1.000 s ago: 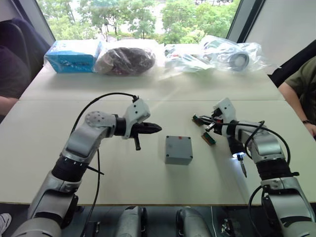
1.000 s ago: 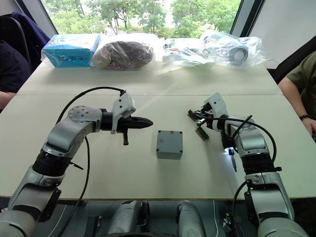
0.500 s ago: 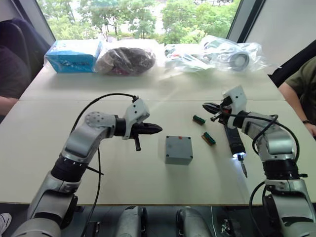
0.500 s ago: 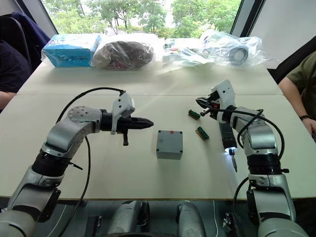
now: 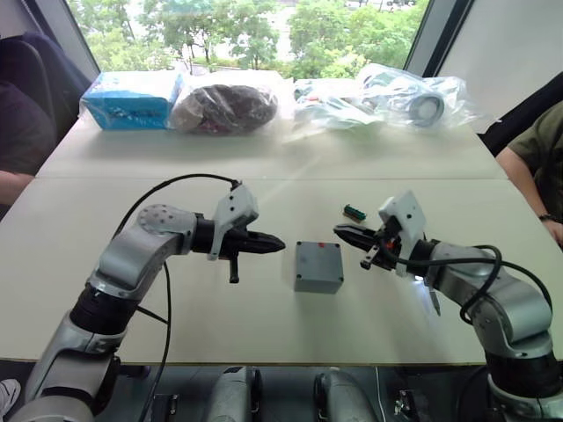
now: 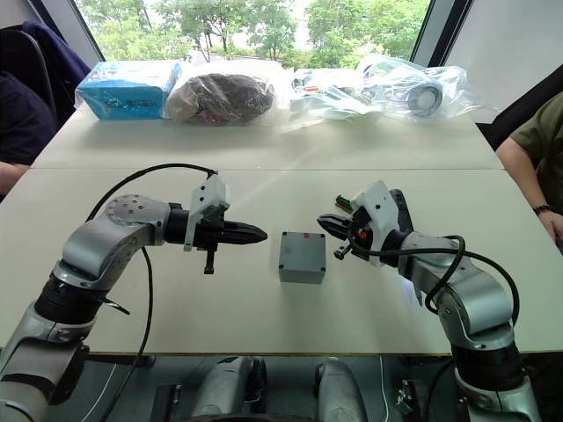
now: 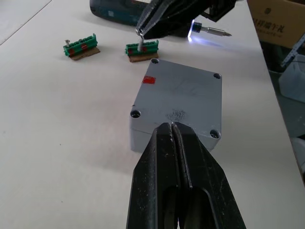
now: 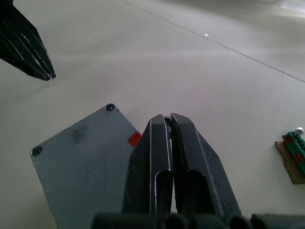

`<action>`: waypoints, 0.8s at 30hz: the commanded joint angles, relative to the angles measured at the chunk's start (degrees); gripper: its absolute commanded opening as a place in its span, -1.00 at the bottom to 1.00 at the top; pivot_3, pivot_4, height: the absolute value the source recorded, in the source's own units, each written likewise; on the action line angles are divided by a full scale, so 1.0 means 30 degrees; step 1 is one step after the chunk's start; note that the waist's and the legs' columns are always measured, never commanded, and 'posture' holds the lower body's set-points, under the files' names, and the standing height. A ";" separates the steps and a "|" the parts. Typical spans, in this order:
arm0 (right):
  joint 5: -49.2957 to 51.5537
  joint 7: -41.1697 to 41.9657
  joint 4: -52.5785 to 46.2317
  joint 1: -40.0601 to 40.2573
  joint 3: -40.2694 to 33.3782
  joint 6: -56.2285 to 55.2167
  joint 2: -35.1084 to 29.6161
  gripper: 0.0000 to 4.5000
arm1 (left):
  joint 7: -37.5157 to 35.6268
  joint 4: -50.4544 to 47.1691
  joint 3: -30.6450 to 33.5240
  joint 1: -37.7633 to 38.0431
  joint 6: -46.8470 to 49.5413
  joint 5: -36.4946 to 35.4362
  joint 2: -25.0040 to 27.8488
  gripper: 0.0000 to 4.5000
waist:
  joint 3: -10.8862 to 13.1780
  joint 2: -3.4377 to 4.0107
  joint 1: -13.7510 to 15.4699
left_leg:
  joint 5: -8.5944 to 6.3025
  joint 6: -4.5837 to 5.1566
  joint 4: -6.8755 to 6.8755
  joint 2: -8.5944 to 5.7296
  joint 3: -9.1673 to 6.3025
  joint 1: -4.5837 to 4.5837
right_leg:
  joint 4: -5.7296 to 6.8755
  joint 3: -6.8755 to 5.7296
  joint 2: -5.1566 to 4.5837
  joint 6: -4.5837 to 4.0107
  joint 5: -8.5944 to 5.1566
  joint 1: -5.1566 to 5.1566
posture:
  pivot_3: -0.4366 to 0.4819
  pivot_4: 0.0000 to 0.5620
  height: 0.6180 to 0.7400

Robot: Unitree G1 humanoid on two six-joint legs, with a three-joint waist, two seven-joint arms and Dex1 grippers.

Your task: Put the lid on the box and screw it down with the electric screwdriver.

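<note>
The grey box [image 5: 318, 266] stands mid-table, a red mark [image 7: 149, 80] on its top. That top is a flat grey plate with a screw hole at each corner; it looks like the lid [image 7: 183, 98] lying on the box. My left gripper [image 5: 277, 245] is shut and empty, hovering just left of the box. My right gripper [image 5: 341, 231] hovers over the box's far right corner, shut on what looks like a small screw [image 7: 140, 38]. The electric screwdriver [image 7: 119, 10] lies on the table behind my right arm, its tip light [image 7: 193, 36] on.
Two green terminal blocks [image 7: 81, 47] [image 7: 141, 47] lie right of the box. A blue package [image 5: 132, 98], a dark bag [image 5: 224, 107] and clear bags [image 5: 396, 97] line the far edge. People sit at the left [image 5: 18, 132] and right [image 5: 537, 158] ends.
My right gripper has swung from the green blocks leftward and up to the box's right side. My left gripper has shifted slightly. The screwdriver stays on the table.
</note>
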 commanded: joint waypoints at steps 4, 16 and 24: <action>0.0677 -0.0104 -0.1214 0.0450 -0.0398 0.0281 -0.0483 -0.97 | -0.0046 -0.0336 -0.0071 -0.0118 -0.0281 0.0028 0.0141 -1.00 | 0.0000 -0.0001 0.0009 | -0.0001 0.0001 0.0000 0.0000 -0.0003 0.0001 | 0.0000 -0.0002 0.0001 0.0001 0.0000 0.0002 | -0.05 -0.47 1.00; 0.0167 -0.0083 -0.0353 0.0399 -0.0144 -0.0204 -0.0664 -0.97 | 0.0079 -0.0119 -0.0178 -0.0260 -0.0425 0.0142 -0.0072 -1.00 | 0.0000 -0.0001 0.0008 | -0.0001 0.0001 0.0000 -0.0001 -0.0002 0.0001 | -0.0001 -0.0002 0.0001 0.0001 0.0000 0.0002 | -0.05 -0.47 1.00; 0.0109 0.0017 -0.0123 0.0391 0.0097 -0.0292 -0.0841 -0.97 | 0.0108 -0.0063 -0.0159 -0.0245 -0.0519 0.0278 -0.0187 -1.00 | 0.0000 -0.0001 0.0006 | -0.0001 0.0002 0.0000 -0.0001 -0.0002 0.0000 | 0.0000 -0.0002 0.0001 0.0001 0.0000 0.0001 | -0.05 -0.47 1.00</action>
